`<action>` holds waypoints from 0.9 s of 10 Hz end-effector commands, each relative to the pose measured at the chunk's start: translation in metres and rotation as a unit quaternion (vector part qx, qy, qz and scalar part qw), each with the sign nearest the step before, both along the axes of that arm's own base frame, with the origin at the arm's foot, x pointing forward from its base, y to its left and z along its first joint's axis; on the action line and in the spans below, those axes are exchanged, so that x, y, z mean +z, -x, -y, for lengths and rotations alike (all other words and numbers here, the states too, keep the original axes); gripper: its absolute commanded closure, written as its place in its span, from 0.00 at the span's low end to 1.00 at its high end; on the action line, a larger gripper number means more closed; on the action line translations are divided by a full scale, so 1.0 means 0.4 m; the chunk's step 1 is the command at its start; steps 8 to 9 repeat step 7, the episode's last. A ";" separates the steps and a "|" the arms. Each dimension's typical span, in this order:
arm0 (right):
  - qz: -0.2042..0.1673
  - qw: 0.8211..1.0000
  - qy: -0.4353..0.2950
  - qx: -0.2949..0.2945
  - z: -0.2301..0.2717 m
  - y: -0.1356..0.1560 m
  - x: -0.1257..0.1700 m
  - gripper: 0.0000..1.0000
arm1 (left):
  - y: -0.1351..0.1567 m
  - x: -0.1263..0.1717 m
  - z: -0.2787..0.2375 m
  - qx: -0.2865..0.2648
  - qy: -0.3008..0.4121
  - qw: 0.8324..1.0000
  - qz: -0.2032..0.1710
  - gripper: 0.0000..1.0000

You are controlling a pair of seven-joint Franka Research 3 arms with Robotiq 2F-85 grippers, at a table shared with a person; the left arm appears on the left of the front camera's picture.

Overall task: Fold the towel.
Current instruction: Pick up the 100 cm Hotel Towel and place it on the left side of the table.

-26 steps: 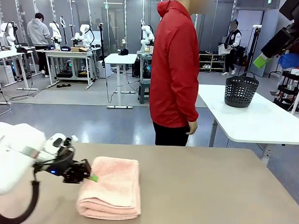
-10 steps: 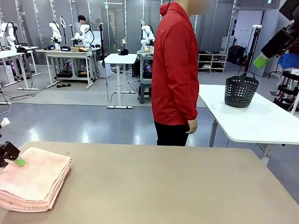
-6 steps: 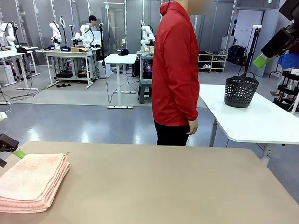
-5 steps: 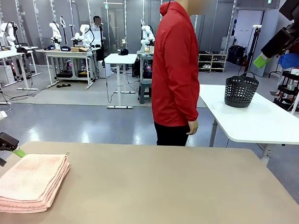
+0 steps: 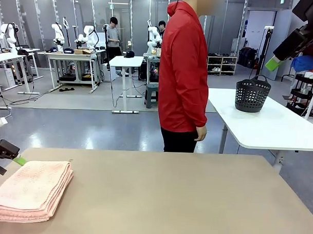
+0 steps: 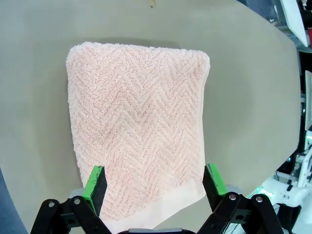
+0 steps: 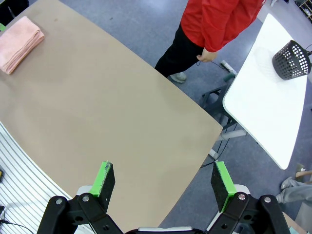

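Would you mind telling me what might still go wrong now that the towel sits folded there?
The folded towel lies at the table's left edge, so a nudge might push it off. The left gripper hangs open just over its hem and might snag it when moving.

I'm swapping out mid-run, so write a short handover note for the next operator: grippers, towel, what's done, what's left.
Left gripper: open, empty, above the towel's near hem.
Right gripper: open, empty, raised high over the table.
Towel: folded into a neat stack, flat at the table's left end, touched by nothing.
Person: standing at the far side, hands off the table.
Done: the fold looks finished.
Left: probably only parking the left arm.
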State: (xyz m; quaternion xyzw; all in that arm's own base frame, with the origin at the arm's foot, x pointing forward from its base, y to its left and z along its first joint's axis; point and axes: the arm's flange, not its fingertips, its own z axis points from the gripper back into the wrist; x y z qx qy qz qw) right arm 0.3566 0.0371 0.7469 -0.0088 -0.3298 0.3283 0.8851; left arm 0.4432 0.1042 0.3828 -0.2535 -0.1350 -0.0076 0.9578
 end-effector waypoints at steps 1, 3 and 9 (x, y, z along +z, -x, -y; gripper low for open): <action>0.002 1.000 0.004 0.003 0.003 -0.001 0.001 0.00 | -0.005 -0.005 -0.003 -0.007 0.001 1.000 0.008 0.00; 0.002 1.000 0.004 0.003 0.003 -0.001 0.001 0.00 | -0.005 -0.005 -0.003 -0.007 0.001 1.000 0.008 0.00; 0.002 1.000 0.004 0.003 0.003 -0.001 0.001 0.00 | -0.005 -0.005 -0.003 -0.007 0.001 1.000 0.008 0.00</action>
